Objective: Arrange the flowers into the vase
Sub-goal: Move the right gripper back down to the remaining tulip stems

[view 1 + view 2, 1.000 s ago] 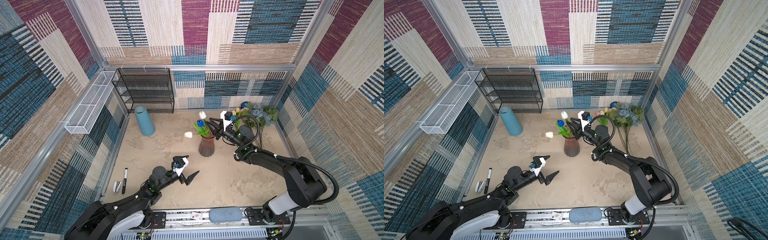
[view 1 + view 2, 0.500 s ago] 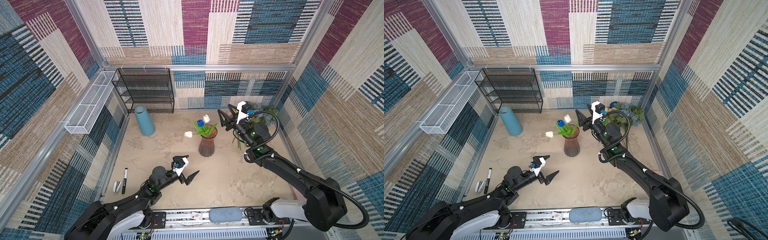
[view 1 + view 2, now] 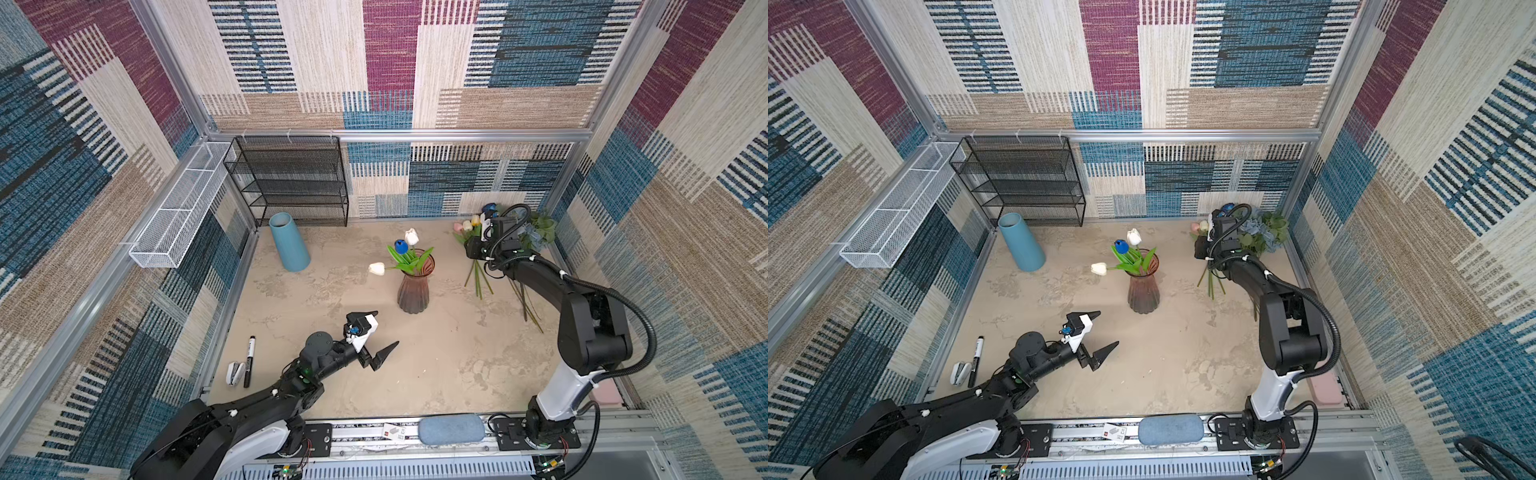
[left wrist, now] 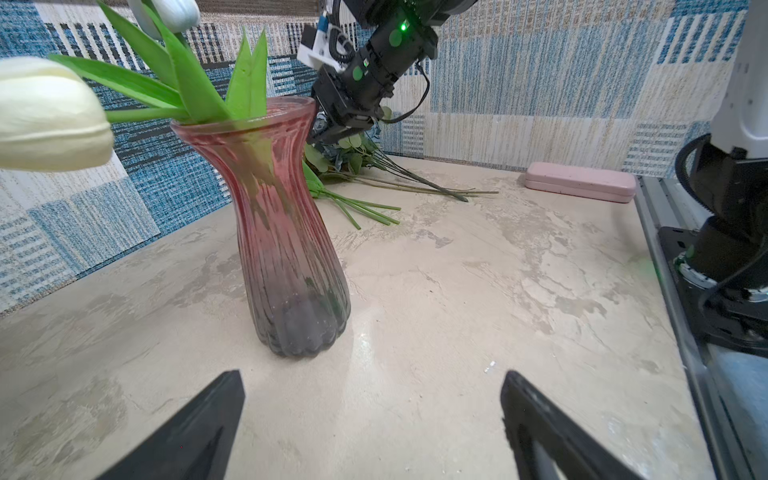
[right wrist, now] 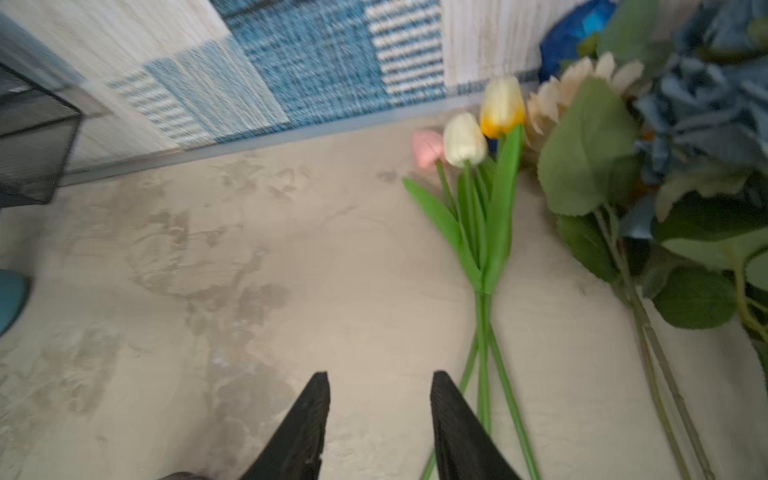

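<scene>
Three tulips (image 3: 409, 259) stand in the pink glass vase (image 3: 414, 291). Three loose tulips (image 5: 482, 216) lie on the table (image 3: 436, 365) beside the big bunch (image 3: 536, 235). The right gripper (image 5: 380, 376) hovers by their stems, jaws a little apart and empty. The left gripper (image 4: 372, 376) is low before the vase, jaws wide apart.

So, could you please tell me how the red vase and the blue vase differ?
The red vase is ribbed, see-through glass with a pinched waist; the blue vase is plain and opaque. The red vase holds tulips; the blue vase shows none. Both stand upright on the table.

Jaws parted above table (image 5: 291, 270); tulips (image 5: 498, 199) just beside.
</scene>
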